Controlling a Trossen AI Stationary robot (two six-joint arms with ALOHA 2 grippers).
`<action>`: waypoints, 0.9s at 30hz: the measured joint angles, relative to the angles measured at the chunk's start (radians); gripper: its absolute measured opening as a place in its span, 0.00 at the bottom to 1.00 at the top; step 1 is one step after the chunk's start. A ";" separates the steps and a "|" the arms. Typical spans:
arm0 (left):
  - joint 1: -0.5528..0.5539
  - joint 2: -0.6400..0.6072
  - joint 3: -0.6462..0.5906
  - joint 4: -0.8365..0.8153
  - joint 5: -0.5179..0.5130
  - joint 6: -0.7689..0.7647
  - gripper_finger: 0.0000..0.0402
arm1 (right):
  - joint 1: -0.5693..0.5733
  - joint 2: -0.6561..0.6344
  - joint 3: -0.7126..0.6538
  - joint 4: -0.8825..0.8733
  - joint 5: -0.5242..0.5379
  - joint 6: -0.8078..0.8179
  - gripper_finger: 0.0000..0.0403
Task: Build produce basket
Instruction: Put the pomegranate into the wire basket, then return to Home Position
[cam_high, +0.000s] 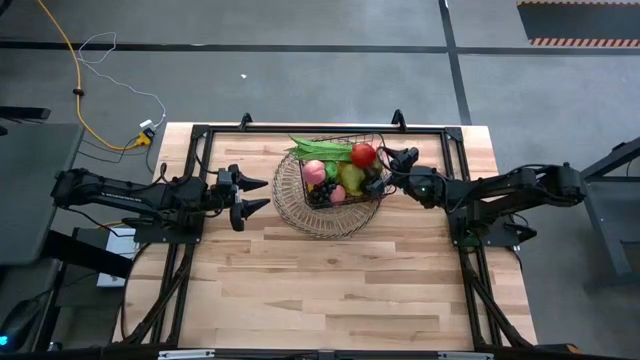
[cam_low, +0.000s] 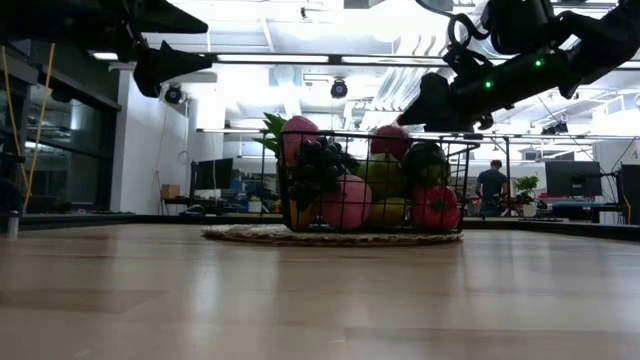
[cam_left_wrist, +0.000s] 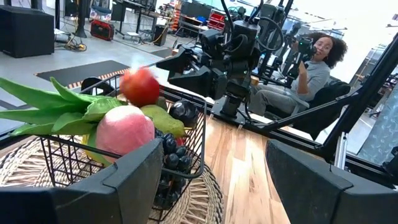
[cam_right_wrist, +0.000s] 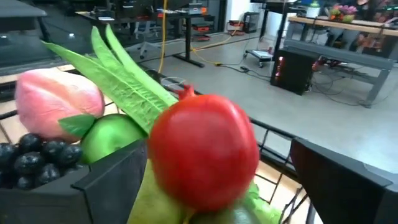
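Note:
The dark wire basket (cam_high: 335, 137) stands on a round woven dish (cam_high: 300, 215) at the table's far middle. It holds produce: a pink fruit (cam_right_wrist: 56, 99), long green pods (cam_right_wrist: 124, 81), dark grapes (cam_low: 315, 165), a green fruit (cam_right_wrist: 109, 140), and a red round fruit (cam_high: 363, 154) on top of the pile. My right gripper (cam_high: 380, 168) is open at the basket's right side, above its rim. The red fruit (cam_right_wrist: 205, 155) sits between its fingers, close to one and apart from the other. My left gripper (cam_high: 268, 193) is open and empty, left of the basket. My right gripper's fingers stand on either side of the red fruit (cam_right_wrist: 186, 162), coming level from the table's right. One finger (cam_right_wrist: 112, 180) overlaps the fruit's edge, and I cannot tell whether it touches. The other finger (cam_right_wrist: 348, 180) is clear of it. The fruit rests on the other produce.
The dish's rim (cam_low: 240, 235) spreads wider than the basket on the left and near sides. A black frame (cam_high: 200, 135) runs round the table's far and side edges. The near half of the wooden table (cam_high: 330, 290) is bare. A person (cam_left_wrist: 317, 62) sits beyond the table's right side.

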 joint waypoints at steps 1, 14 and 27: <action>0.000 0.000 0.000 0.000 0.000 0.000 0.67 | 0.000 0.000 0.000 0.000 0.014 0.000 0.95; 0.000 0.000 0.000 0.000 0.000 -0.006 0.67 | 0.000 0.000 0.000 -0.001 0.069 0.011 0.95; 0.000 0.000 0.000 0.005 -0.004 0.017 0.67 | 0.000 -0.002 0.000 -0.012 0.030 0.070 0.95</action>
